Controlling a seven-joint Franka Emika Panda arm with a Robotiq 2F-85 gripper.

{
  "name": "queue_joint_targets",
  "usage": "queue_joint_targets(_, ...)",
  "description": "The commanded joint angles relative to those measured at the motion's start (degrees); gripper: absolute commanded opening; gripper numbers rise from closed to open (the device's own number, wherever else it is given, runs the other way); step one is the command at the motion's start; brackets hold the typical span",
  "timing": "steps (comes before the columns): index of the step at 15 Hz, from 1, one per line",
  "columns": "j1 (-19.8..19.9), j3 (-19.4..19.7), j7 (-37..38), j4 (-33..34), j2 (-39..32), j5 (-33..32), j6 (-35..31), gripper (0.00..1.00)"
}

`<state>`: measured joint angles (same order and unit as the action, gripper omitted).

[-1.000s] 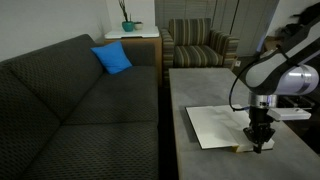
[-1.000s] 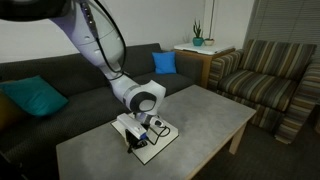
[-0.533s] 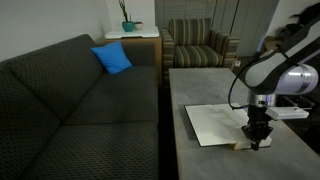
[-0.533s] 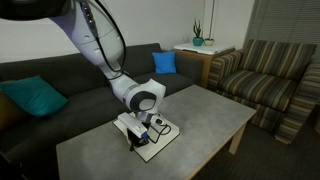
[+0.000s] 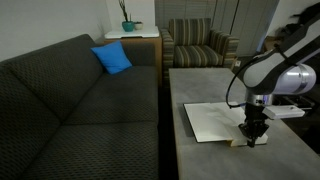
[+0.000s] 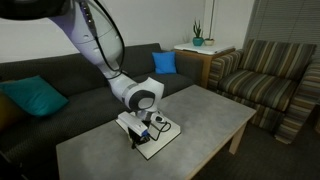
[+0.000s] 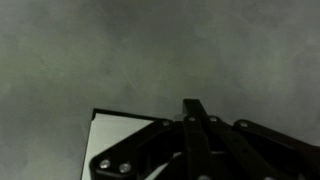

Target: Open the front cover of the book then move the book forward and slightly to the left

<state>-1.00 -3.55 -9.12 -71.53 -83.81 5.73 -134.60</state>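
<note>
- The book [image 5: 213,122] lies open on the gray counter [image 5: 200,85], white side up.
- The hand [image 5: 251,137] rests on one edge of it, fingers squeezed together, holding nothing.
- Press down softly and slide slowly, so the book comes along and does not turn.

Book [image 5: 213,122]: in an exterior view the edge nearest the gripper [image 5: 251,138] is covered by the fingers; the point of contact is too small to resolve. In an exterior view the book [image 6: 160,143] lies partly behind the wrist housing. The wrist view is dark and blurred; only one corner of the book [image 7: 120,135] shows; the remainder is covered by the fingers [image 7: 191,112] or cut off at the bottom edge. Arm [image 6: 85,30]: cut off at the top edge; surface [image 5: 200,160]: cut off at the bottom edge.
</note>
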Motion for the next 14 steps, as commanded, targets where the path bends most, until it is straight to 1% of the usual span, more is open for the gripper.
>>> queue_joint_targets(1, -1.06, 0.22, 1.58, 0.69, -0.12, -1.75, -2.80, 0.00)
queue_joint_targets(8, -1.96, 0.24, 1.75, 2.01, -0.03, -2.61, -3.40, 0.00)
queue_joint_targets(11, -2.40, 0.63, 1.85, 2.46, -0.06, -3.26, -0.56, 0.00)
queue_joint_targets(12, -3.17, 1.56, 1.61, 1.59, 0.61, -2.75, 0.69, 0.00)
queue_joint_targets(13, -1.51, -0.38, 0.94, 2.11, -0.13, -2.78, -1.36, 0.01)
queue_joint_targets(14, -1.70, -0.13, 0.97, 2.02, -0.06, -2.86, -0.93, 0.01)
